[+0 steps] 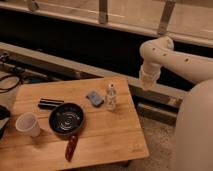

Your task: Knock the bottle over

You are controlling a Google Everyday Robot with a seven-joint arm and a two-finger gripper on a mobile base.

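Table: bottle well left of claw

Single view, mounted high, looking steeply down over the light wooden rectangular counter from off its near right corner, facing the dark far wall. Mid-range: the near left corner is cropped. White robot arm fills the right side. Its claw hangs beyond the far right corner.

bottle upright on wooden table, just beside blue item | gripper raised beyond table's right edge, apart from bottle
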